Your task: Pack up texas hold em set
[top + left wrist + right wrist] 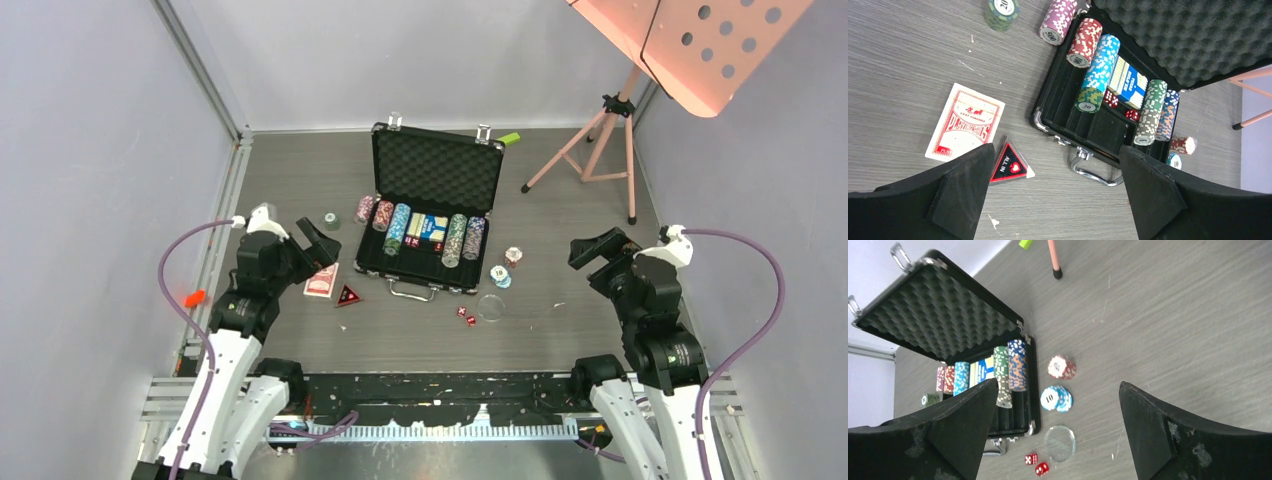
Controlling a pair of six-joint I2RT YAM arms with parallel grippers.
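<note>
- In the left wrist view, the black fingers (963, 190) of the left gripper (1055, 155) cover a corner of the red triangle marked "ALL IN" (1009, 165). They also cover the near edge of the red-backed card deck (965, 122).
- In the right wrist view, a finger (948, 430) of the right gripper (1058, 387) hides the front left part of the black rectangular briefcase (437, 168). It also hides most of the briefcase's metal handle.
- The briefcase stands open, its foam-lined lid upright and its silver latches on the lid's top edge.
- Inside the briefcase lie a light-blue chip row (1098, 70), a blue card box (1128, 82), small red dice (1110, 98), a green-and-white chip row (1150, 112) and a blue-and-orange chip row (1166, 115).
- A red-and-white chip row (1084, 42) lies at the briefcase's left edge. Whether it sits fully in a slot is hard to tell.
- Outside the briefcase on the left arm's side are a purple chip stack (1058, 20) just beside it and a green chip stack (1000, 11) further out. The deck and triangle are near its front corner.
- On the right arm's side of the briefcase are a red-and-white chip stack (1062, 367) and a blue chip stack marked 10 (1056, 398).
- In front of the briefcase lie a clear disc (1060, 442) and two red dice (1036, 464).
- Both grippers hover with fingers spread wide, gripping nothing. The left one is by the deck, and the right one is well to the briefcase's right.
- Behind the briefcase are a small green block (509, 138) and a pink tripod stand (600, 150).
</note>
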